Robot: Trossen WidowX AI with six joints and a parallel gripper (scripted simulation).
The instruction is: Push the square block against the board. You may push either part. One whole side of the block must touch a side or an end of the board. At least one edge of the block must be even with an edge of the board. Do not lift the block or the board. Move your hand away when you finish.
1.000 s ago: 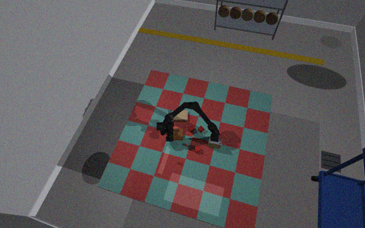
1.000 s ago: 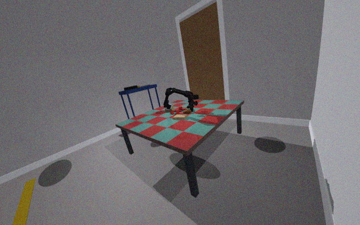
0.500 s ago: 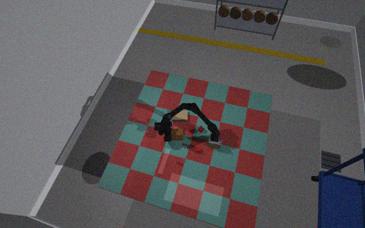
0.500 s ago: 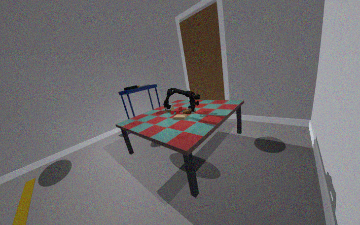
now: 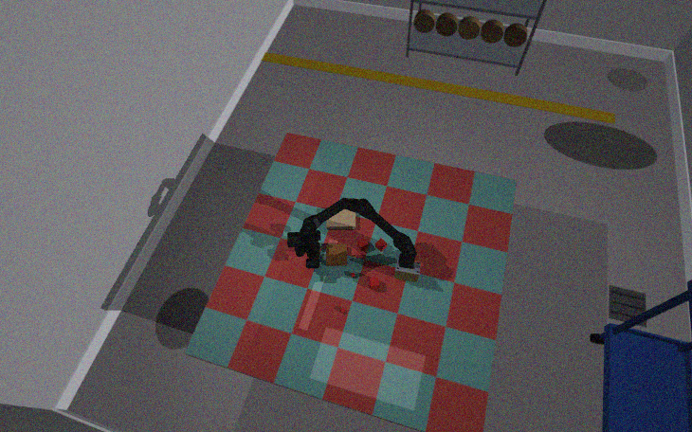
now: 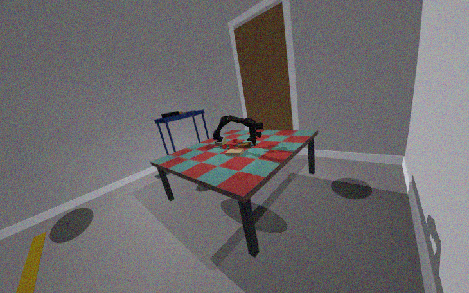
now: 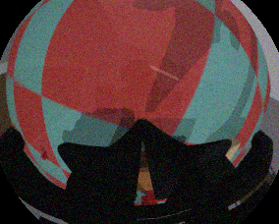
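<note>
An orange-brown square block (image 5: 336,254) (image 6: 244,144) lies on the checkered table, and a slice of it shows between the dark fingers in the wrist view (image 7: 145,180). A pale tan board (image 5: 341,220) (image 6: 234,151) lies flat, apart from the block, with a strip of table between them. A bit of the board also shows at the right in the wrist view (image 7: 233,148). My gripper (image 5: 312,263) (image 6: 254,144) (image 7: 141,123) is shut and empty, pointing down, low beside the block's left side in the top view. Whether it touches the block cannot be told.
Small red pieces (image 5: 381,244) (image 5: 373,281) (image 6: 234,141) lie between the block and the arm's base (image 5: 407,271). The arm arches over this area. The checkered table (image 5: 453,305) (image 6: 239,180) has its edges well away from the block and board.
</note>
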